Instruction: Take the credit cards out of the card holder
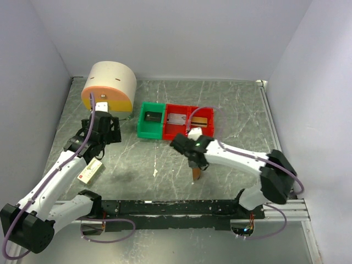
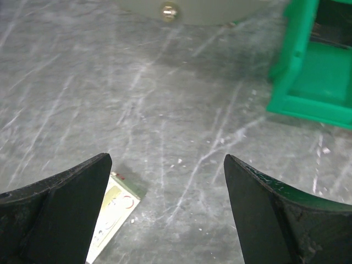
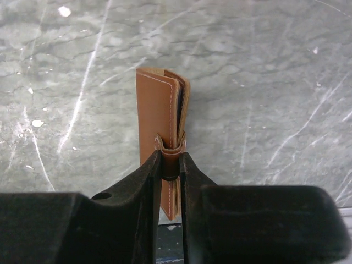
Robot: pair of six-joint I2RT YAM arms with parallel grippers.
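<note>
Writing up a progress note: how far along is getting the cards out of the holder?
Done: the right gripper pinches the card holder at its tab. In hand: the holder is folded shut in that grip; the left gripper hangs open, empty. Left: opening it and drawing the cards out; cards show only in the bins.

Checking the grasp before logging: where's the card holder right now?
Top view, centre-right: the card holder is pinched in the right end effector, closed and on edge, just on the near side of the red bin.
</note>
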